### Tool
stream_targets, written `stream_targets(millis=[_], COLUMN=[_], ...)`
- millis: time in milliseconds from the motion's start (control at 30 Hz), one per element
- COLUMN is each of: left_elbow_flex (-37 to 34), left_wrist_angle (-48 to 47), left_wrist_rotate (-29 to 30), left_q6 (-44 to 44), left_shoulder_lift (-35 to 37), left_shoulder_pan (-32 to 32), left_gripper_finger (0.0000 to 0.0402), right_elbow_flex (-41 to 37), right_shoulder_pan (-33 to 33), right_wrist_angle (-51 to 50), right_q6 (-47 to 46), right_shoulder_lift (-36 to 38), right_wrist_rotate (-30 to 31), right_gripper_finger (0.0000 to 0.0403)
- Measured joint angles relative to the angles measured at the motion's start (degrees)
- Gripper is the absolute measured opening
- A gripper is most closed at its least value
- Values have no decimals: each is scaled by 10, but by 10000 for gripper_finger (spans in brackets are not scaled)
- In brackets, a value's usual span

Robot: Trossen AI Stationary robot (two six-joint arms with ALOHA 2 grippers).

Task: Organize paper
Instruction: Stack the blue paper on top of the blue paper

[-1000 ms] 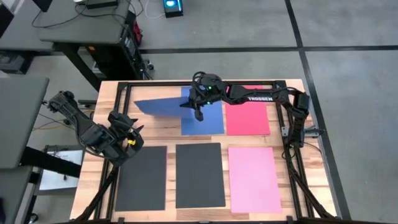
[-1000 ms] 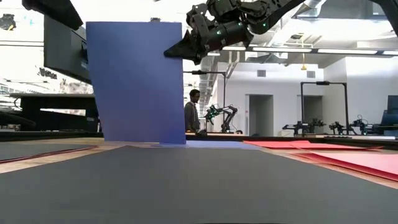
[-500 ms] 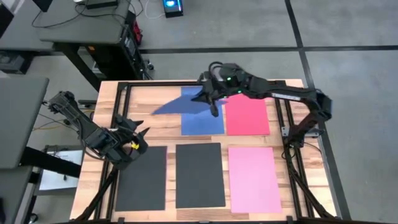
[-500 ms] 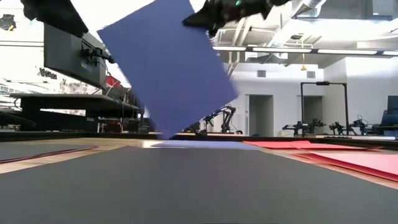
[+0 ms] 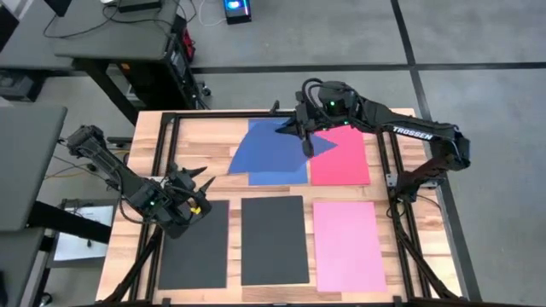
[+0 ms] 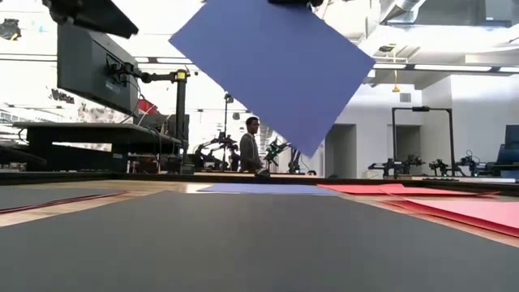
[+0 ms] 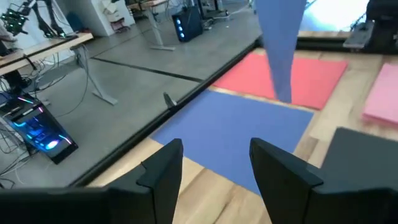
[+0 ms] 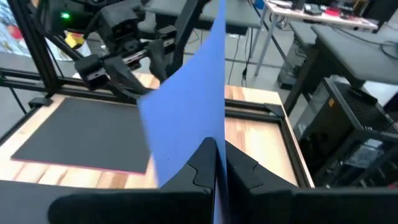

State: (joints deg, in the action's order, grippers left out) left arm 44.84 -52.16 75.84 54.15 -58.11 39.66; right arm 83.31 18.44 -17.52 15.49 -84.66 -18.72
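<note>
A blue sheet (image 5: 277,147) is hanging tilted in the air over the far middle of the table (image 5: 217,175), above another blue sheet (image 5: 277,170) lying flat. The right gripper (image 5: 305,136) is pinching its upper edge. The left gripper (image 5: 194,189), fingers spread and empty, is hovering by the near-left dark sheet (image 5: 194,243).

Five paper sheets (image 5: 273,240) lie in two rows on the table (image 5: 120,239); the right gripper (image 5: 305,138) holds another above the far row.

Robotics lab: other robot arms (image 6: 285,151), workbenches (image 6: 73,134), monitors (image 6: 91,63).
</note>
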Motion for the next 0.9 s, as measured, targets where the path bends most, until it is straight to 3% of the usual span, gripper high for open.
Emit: stream_targets(millis=[133, 233, 300, 400, 600, 800, 900], left_elbow_flex=[-47, -96, -139, -192, -255, -316, -340], left_wrist_angle=[126, 326, 476, 652, 733, 852, 923], left_wrist_rotate=[-52, -132, -223, -308, -341, -498, -535], left_q6=[-97, -253, -368, -462, -492, -456, -486], left_shoulder_lift=[12, 29, 39, 48, 72, 75, 71], left_shoulder_pan=[-24, -62, -94, -140, -205, -308, -348], left_gripper_finger=[172, 172, 172, 172, 172, 172, 173], right_elbow_flex=[0, 0, 0, 0, 0, 0, 0], right_shoulder_pan=[0, -1, 0, 0, 0, 0, 0], right_wrist_angle=[-4, -5, -5, -7, -7, -2, -3], right_q6=[0, 0, 0, 0, -4, -4, -4], right_shoulder_lift=[0, 0, 0, 0, 2, 7, 7], right_wrist_rotate=[0, 5, 9, 9, 9, 9, 9], right_gripper_finger=[0, 0, 0, 0, 0, 0, 0])
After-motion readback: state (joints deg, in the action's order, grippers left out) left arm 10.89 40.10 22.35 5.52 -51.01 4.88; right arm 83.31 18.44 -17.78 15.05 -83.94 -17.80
